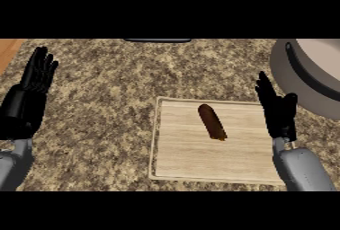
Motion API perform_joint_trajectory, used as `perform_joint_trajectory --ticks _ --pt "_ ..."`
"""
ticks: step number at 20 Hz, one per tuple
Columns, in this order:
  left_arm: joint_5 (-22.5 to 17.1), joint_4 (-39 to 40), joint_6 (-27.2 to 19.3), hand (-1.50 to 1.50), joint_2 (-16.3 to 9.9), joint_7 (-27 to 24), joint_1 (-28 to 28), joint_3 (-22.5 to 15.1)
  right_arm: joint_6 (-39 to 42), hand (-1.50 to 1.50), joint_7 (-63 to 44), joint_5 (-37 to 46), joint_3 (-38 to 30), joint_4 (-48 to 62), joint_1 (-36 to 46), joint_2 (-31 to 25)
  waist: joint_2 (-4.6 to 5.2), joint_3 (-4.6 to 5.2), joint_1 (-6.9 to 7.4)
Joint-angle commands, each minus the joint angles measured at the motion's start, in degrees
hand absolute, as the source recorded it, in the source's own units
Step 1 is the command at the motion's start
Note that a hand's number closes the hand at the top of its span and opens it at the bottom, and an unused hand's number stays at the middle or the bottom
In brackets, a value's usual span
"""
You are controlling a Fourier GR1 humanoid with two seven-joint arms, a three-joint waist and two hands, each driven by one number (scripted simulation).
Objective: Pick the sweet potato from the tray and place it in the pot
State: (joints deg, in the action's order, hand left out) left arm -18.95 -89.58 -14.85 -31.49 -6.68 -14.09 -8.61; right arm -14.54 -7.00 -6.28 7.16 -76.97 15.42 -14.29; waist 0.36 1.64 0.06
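A brown, elongated sweet potato [212, 121] lies on a pale wooden tray [186, 157] in the middle of the counter. The grey pot [292, 72] with a dark handle stands at the upper right, cut off by the view's edge. My right hand [279, 114] is open with fingers straight up over the tray's right edge, a short way right of the sweet potato and not touching it. My left hand [30, 96] rests open at the far left, fingers up, well away from the tray.
The counter top [106, 90] is speckled brown stone. A dark flat object [158, 40] shows at the top edge. A strip of wooden surface [8, 49] appears at the upper left corner.
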Motion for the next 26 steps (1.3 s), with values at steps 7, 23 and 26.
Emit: perform_joint_trajectory --ticks 7,23,26 --pt "3.4 7.6 -1.8 0.00 -3.0 6.3 9.4 -0.9 -5.6 1.50 -5.4 31.3 8.3 -2.6 0.3 -23.7 -0.80 1.16 -0.14" --pt "5.4 4.2 -3.4 0.00 -2.4 12.2 13.2 -1.8 15.4 -1.50 -39.7 67.0 25.8 -38.6 -0.4 -16.1 -0.75 -1.38 -0.24" --pt "7.1 4.7 -3.8 0.00 -0.5 10.0 14.3 -3.4 25.4 -1.50 -46.0 66.8 29.5 -35.4 5.4 -9.4 -0.43 -1.41 0.80"
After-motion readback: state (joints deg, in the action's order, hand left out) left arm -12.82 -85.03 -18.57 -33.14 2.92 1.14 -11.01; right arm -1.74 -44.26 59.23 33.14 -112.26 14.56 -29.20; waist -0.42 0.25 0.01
